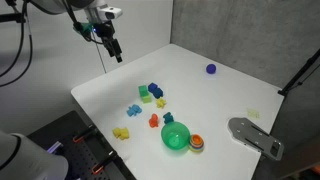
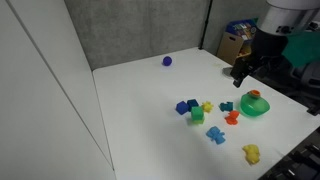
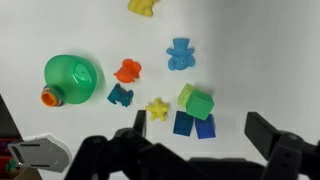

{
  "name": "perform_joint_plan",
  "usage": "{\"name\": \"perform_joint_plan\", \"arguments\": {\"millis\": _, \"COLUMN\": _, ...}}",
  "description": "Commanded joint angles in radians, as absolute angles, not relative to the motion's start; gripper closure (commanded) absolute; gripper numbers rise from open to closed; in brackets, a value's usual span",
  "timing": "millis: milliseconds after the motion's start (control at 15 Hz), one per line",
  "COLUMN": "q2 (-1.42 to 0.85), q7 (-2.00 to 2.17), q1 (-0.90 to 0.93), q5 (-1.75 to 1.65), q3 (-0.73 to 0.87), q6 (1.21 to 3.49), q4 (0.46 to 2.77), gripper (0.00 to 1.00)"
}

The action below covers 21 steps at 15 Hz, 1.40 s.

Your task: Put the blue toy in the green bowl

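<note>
The end effector (image 1: 115,55) hung high, fingers (image 3: 265,130) wide apart. The blue toy (image 3: 180,53) lay on the tabletop (image 3: 260,60), near the green bowl (image 3: 72,77). It was best to drop straight over it, missing other toys (image 3: 127,71).

Pretty clearly a robotics lab, not anyone's home. There's a toy-strewn white table (image 1: 200,75) boxed in by grey partition panels (image 2: 140,30) along its back edges. A robot arm hangs its gripper (image 1: 116,55) over a far corner, with loose black cables (image 1: 18,50) looping just past that corner. Cardboard boxes (image 2: 236,45) sit beyond the far edge.
</note>
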<state>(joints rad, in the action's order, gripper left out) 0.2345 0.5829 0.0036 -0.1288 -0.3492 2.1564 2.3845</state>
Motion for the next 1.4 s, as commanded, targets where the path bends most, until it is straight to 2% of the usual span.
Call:
{"name": "perform_joint_plan", "arguments": {"millis": 0, "q2": 0.231, "q7": 0.591, "q1": 0.043, "q5": -0.140, "q3": -0.311, "q6": 2.153, "q4": 2.383, "gripper": 0.00}}
{"name": "perform_joint_plan", "arguments": {"millis": 667, "q2": 0.138, "q7": 0.472, "q1": 0.073, "q5": -0.106, "q3": -0.220, "q6": 2.253, "q4": 2.413, "gripper": 0.00}}
{"name": "perform_joint_plan", "arguments": {"millis": 1333, "q2": -0.137, "q7": 0.419, "q1": 0.079, "q5": -0.173, "q3": -0.122, "q6": 2.624, "q4": 2.515, "gripper": 0.00}}
